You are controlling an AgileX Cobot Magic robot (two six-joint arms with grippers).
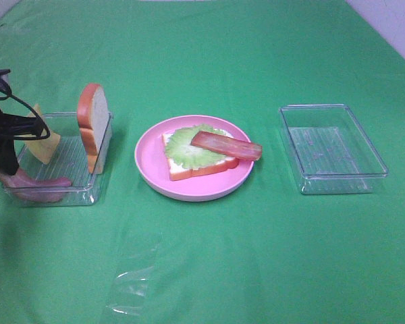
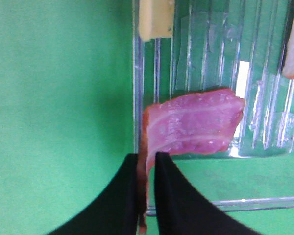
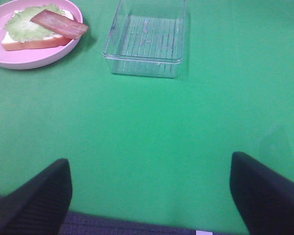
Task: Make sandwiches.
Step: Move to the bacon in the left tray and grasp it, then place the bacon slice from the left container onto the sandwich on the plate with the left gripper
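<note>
Two bacon strips, two bread slices, one lettuce leaf and one cheese square were in view, with one pink plate and two clear trays on the green cloth (image 1: 256, 270).

One bacon strip (image 1: 226, 145) lay flat on the lettuce leaf (image 1: 187, 145). Its long axis ran left to right across the high view, and its right end passed beyond the bread's edge. The leaf rested on a flat bread slice (image 1: 189, 170) in the middle of the pink plate (image 1: 148, 165).

The left tray (image 1: 57, 197) held the rest. The second bacon strip (image 2: 196, 120) stretched along its near side, its free end pointing toward the plate. The left gripper (image 2: 147, 156) pinched the strip's outer end between closed fingers. The other bread slice (image 1: 94, 118) stood on edge against the tray's plate-side wall. The cheese square (image 1: 46, 145) leaned at the far left.

The right tray (image 1: 337, 183) stood right of the plate. The right gripper (image 3: 149, 160) hung spread wide above bare cloth.
</note>
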